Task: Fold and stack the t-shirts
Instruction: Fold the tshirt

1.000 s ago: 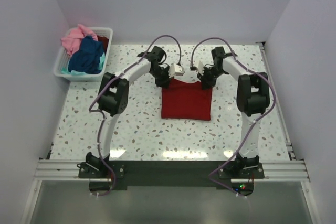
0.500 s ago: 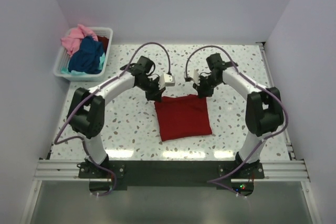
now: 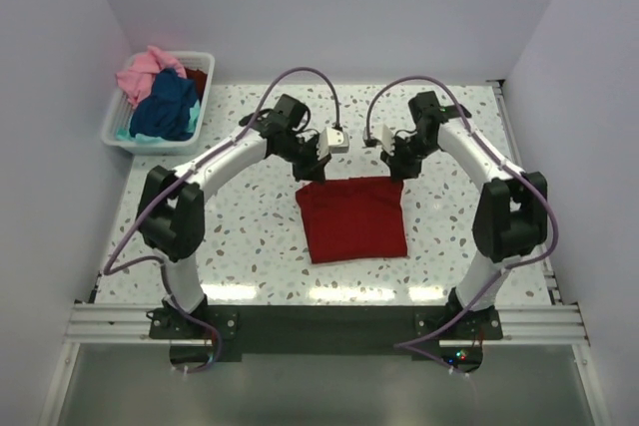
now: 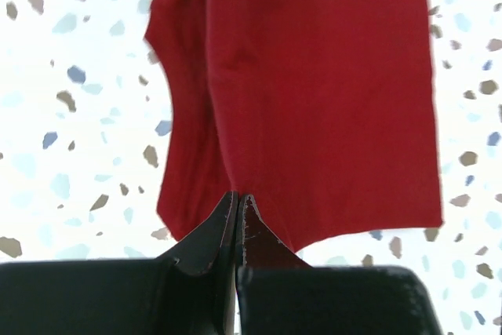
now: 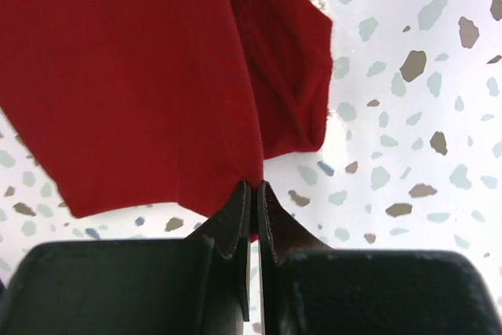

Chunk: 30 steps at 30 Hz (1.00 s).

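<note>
A deep red t-shirt lies folded into a rectangle on the speckled table, in the middle. My left gripper is shut on its far left corner and my right gripper on its far right corner. In the left wrist view the jaws pinch the edge of the red cloth, which hangs down to the table. In the right wrist view the jaws pinch the red cloth the same way. A pink t-shirt, a navy one and a teal one lie bunched in the basket.
The white slatted basket stands at the far left corner of the table. White walls close in the back and both sides. Cables loop above both wrists. A metal rail runs along the near edge by the arm bases.
Over the last second both grippers dragged the red t-shirt toward the near edge. They also lifted its far edge, and the cloth now lies squarer.
</note>
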### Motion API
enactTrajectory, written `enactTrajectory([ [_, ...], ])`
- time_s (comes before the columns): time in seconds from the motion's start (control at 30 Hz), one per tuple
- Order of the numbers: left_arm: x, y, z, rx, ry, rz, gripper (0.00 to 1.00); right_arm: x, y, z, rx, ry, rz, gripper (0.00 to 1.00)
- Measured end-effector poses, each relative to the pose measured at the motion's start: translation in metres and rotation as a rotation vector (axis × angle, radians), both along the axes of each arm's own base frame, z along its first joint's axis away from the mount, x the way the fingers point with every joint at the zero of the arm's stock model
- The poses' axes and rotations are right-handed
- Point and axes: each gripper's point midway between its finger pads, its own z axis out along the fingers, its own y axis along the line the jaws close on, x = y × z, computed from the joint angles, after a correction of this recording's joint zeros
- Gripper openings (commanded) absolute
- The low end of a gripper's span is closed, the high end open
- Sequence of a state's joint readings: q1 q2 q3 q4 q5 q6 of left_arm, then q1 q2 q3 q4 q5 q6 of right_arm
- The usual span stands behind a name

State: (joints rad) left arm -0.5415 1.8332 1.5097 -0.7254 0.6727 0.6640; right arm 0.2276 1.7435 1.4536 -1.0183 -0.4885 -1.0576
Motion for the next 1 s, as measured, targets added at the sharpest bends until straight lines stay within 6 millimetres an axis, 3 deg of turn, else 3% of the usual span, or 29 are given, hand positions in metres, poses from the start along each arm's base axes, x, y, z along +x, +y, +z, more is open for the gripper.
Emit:
enactTrajectory([
  [0.17,0.024,0.022,-0.035,0.058,0.066,0.072,0.0,0.027,0.006,-0.032,-0.008,0.071,-0.004,0.0],
  [0.4,0.041,0.04,-0.066,0.116,0.089,0.124,0.0,0.055,0.021,-0.043,0.025,0.079,0.004,0.0],
  [0.67,0.053,0.047,-0.113,0.175,0.113,0.158,0.0,0.063,0.023,-0.09,0.011,0.167,-0.036,0.0],
  [0.8,0.055,0.046,-0.113,0.16,0.104,0.161,0.0,0.059,0.023,-0.091,0.013,0.187,-0.056,0.0],
  [0.9,0.049,0.047,-0.108,0.142,0.101,0.155,0.0,0.043,0.02,-0.086,0.013,0.208,-0.062,0.0],
  [1.0,0.035,0.047,-0.091,0.109,0.101,0.14,0.0,0.022,0.019,-0.065,0.026,0.215,-0.064,0.0],
])
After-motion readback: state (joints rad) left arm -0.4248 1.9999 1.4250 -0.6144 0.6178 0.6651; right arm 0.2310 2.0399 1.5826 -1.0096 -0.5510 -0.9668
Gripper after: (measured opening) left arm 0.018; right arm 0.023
